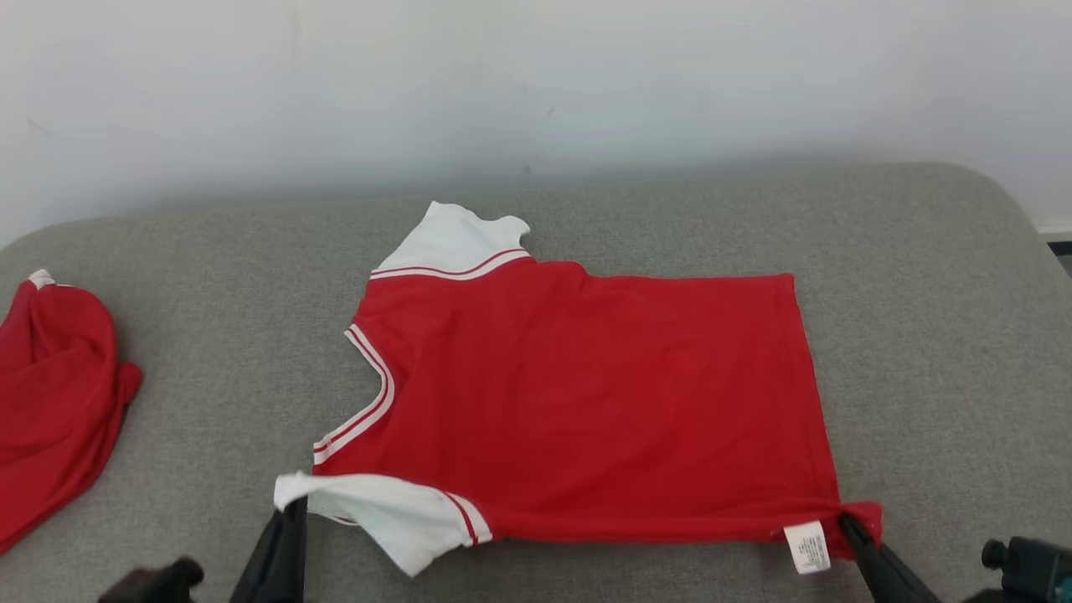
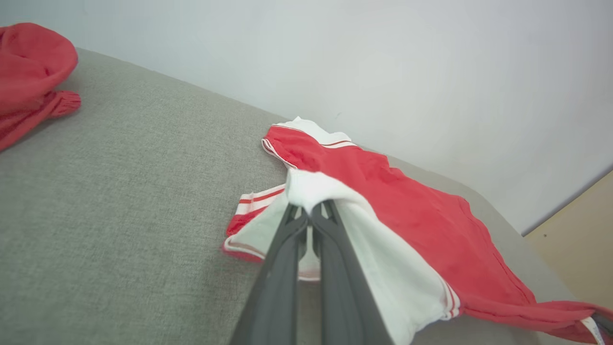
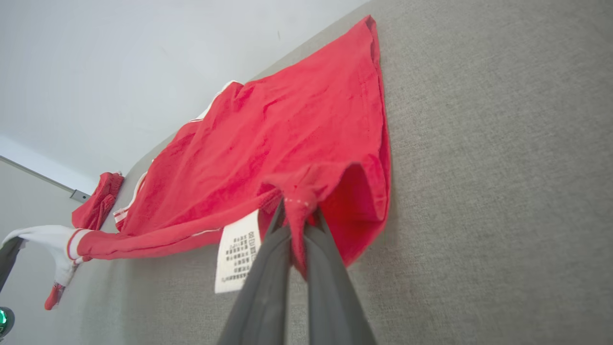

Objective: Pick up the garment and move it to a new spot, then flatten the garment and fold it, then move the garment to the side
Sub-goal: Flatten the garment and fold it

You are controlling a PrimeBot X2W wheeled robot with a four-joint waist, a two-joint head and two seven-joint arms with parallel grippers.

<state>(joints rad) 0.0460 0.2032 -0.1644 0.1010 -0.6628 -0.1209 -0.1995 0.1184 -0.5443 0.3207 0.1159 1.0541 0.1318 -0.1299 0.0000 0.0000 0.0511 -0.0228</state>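
Garment's near edge held up; fold apparently still unfinished.
It lies mid-way on the grey padded surface [image 1: 209, 335]. The left gripper [image 1: 293, 507] pinches its white sleeve [image 1: 377, 507] at 7 o'clock, and the right gripper [image 1: 847, 523] pinches the hem corner [image 1: 863, 512] at 5 o'clock. Folding and moving aside look undone.

A grey cloth-covered surface [image 1: 209, 352] with a coarse weave spreads wide, and its far corners are rounded. Just behind its far edge rises a plain white wall [image 1: 536, 84] with a few small dark specks. The light is soft and even, leaving a dim shadow along that far edge. Past the right corner, a beige floor [image 2: 582, 239] meets the wall at a dark line.
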